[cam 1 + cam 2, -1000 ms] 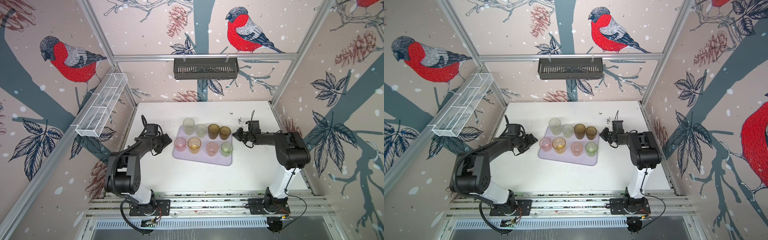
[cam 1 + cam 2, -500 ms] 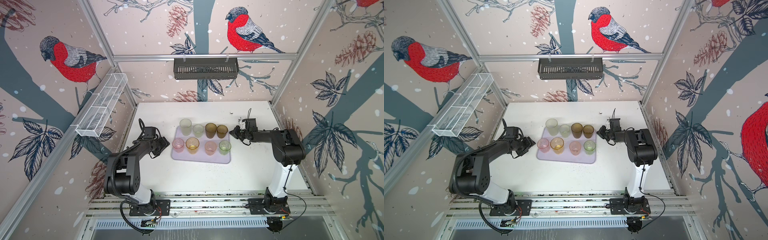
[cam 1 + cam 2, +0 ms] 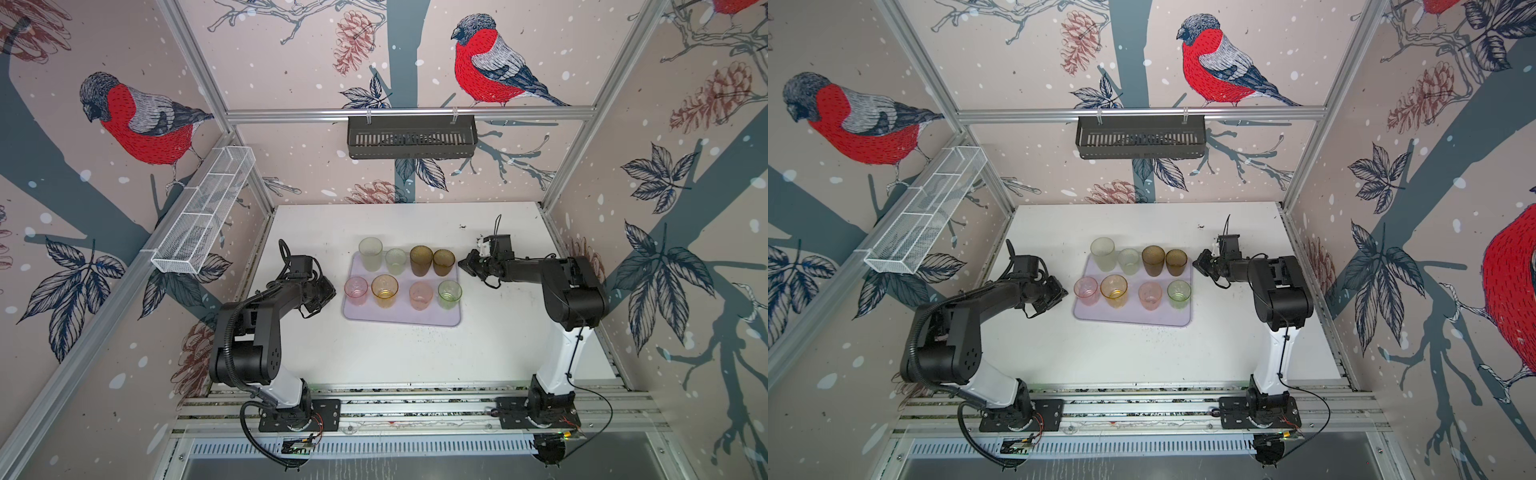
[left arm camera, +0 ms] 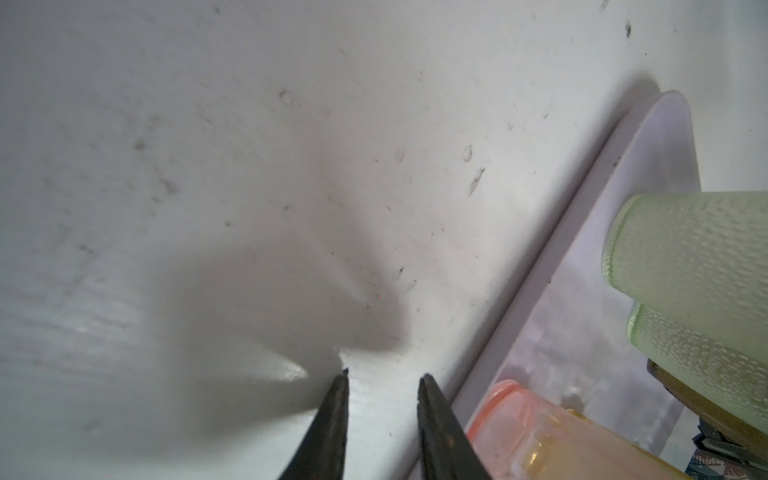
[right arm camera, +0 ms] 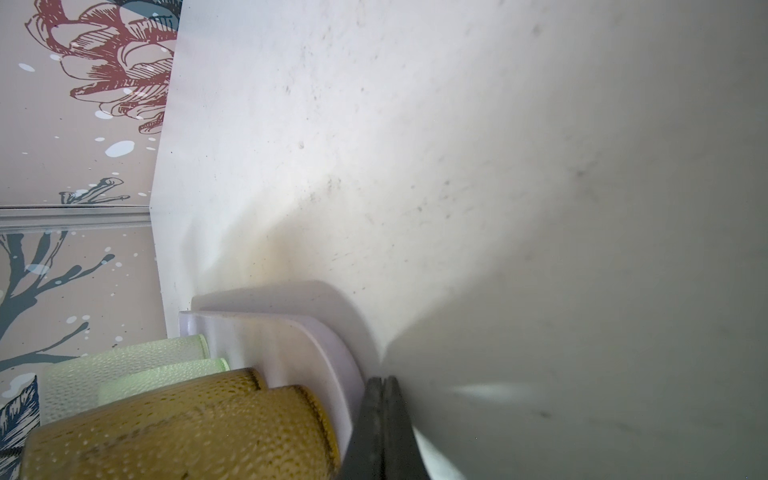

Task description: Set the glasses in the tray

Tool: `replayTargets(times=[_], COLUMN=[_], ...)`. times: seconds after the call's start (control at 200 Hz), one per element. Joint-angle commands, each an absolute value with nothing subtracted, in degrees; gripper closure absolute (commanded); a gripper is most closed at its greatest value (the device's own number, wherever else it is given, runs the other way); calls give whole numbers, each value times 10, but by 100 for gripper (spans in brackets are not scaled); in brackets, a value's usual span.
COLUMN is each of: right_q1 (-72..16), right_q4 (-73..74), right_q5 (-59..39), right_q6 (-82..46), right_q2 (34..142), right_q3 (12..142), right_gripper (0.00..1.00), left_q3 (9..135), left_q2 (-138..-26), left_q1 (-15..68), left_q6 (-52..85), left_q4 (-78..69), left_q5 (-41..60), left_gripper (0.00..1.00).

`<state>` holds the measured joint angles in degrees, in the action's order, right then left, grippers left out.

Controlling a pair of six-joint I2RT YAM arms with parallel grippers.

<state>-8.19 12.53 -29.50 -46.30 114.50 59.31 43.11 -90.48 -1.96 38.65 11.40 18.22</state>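
Note:
The lilac tray (image 3: 399, 318) lies mid-table with several glasses standing in it in two rows. The back row has two frosted ones (image 3: 370, 253), then two brown (image 3: 421, 260). The front row runs pink (image 3: 356, 291), amber (image 3: 385, 291), pink (image 3: 421, 295), green (image 3: 449, 294). My left gripper (image 3: 330, 293) (image 4: 384, 374) hovers low beside the tray's left edge (image 4: 540, 266), open a narrow gap with nothing in it. My right gripper (image 3: 462, 262) (image 5: 381, 380) is shut and empty, its tip against the tray's right rim (image 5: 332, 365) next to a brown glass (image 5: 187, 436).
A black slatted basket (image 3: 411, 137) hangs on the back rail. A white wire mesh basket (image 3: 203, 216) hangs along the left wall. Dark specks dot the white table (image 3: 415, 349) in front of the tray.
The left gripper's jaws have narrowed a good deal. The shut right gripper slid slightly left, and the tray with its glasses shifted a little left with it.

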Motion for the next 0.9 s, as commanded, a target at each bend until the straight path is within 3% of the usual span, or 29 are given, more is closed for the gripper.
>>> replayTargets(times=[0.0,0.325,0.48,0.895], right_q1=[-84,-84,-83,-83], right_q4=[101,104,101,103], right_q5=[-281,-279,-279,-280], right_q6=[-460,-466,-466,-463], right_q2=[1153,1157,1159,1161], right_q3=[593,597,601,600], right_gripper=[96,95,95,95], left_q3=[425,402,386,359], left_q2=[-904,-896,-880,-861], left_q1=[-21,-20,-13,18], left_q6=[376,370,378,391], left_q4=[108,112,107,111], left_q5=[185,192,182,184], left_gripper=[72,78,90,94])
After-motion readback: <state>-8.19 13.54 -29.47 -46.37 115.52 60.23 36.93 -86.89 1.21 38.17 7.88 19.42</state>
